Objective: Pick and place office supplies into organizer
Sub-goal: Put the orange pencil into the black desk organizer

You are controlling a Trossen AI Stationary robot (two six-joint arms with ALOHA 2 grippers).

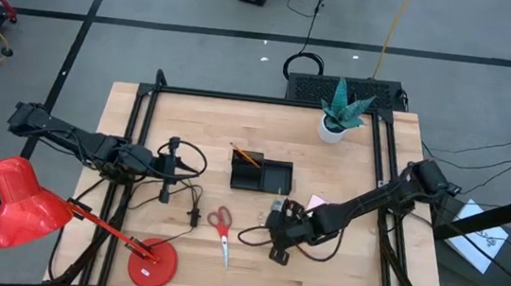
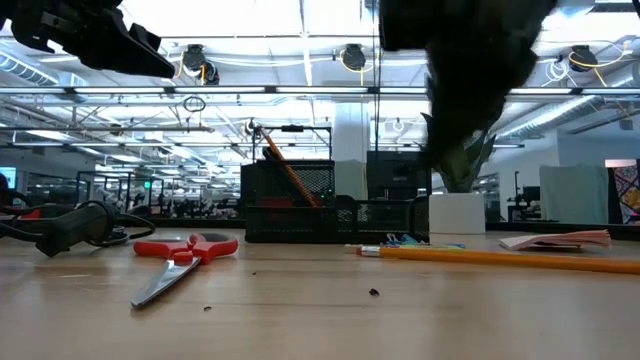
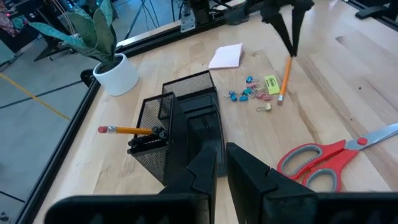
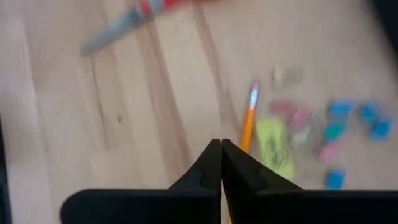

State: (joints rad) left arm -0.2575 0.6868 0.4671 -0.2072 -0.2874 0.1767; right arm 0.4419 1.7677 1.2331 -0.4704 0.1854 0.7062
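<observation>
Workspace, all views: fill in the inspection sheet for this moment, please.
Surface: wooden table.
Job's things: scissors, loose pencil, clips, sticky-note pad on the table; one pencil in the organizer.
Clutter: red lamp, potted plant.
Grippers: left gripper nearly shut, empty, left of the organizer; right gripper shut above the loose pencil.
Cables: black cables on the table.
Surroundings: floor cables; nobody seen.

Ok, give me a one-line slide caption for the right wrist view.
Right gripper, fingers shut, poised over the orange pencil beside the yellow piece and scattered blue clips.
</observation>
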